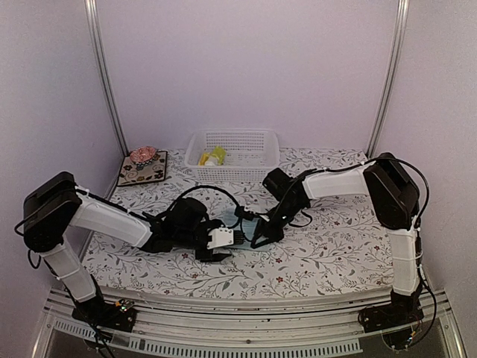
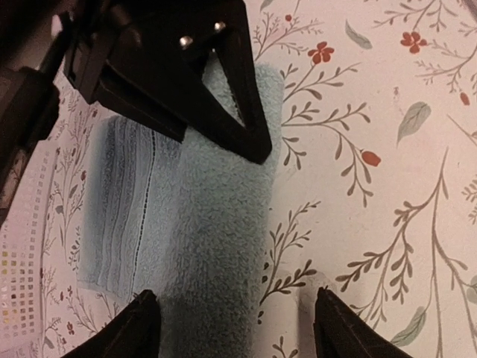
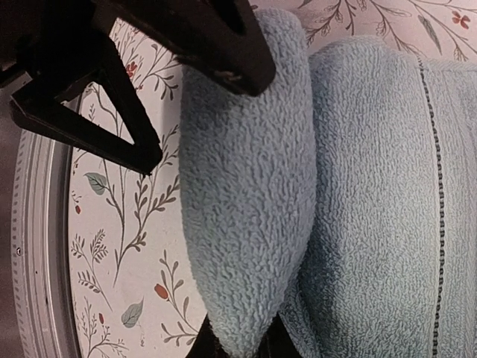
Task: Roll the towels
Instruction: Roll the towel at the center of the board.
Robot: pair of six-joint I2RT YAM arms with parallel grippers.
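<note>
So, left gripper (image 2: 235, 298) sits wide open and empty over one end of the half-rolled pale blue towel (image 2: 216, 246) on the worktop (image 2: 387, 186), right gripper (image 1: 260, 239) pinched tight on its fold, and it's soft, floppy terry, so I'd grab the roll itself.

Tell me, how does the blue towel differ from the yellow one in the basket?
The blue towel is pale blue; the yellow towel is bright yellow-green. The blue towel lies on the flowered table; the yellow towel sits in the white basket at the back. The blue towel is partly rolled, one end flat; the yellow towel shows too small to judge. Both are small cloths.
</note>
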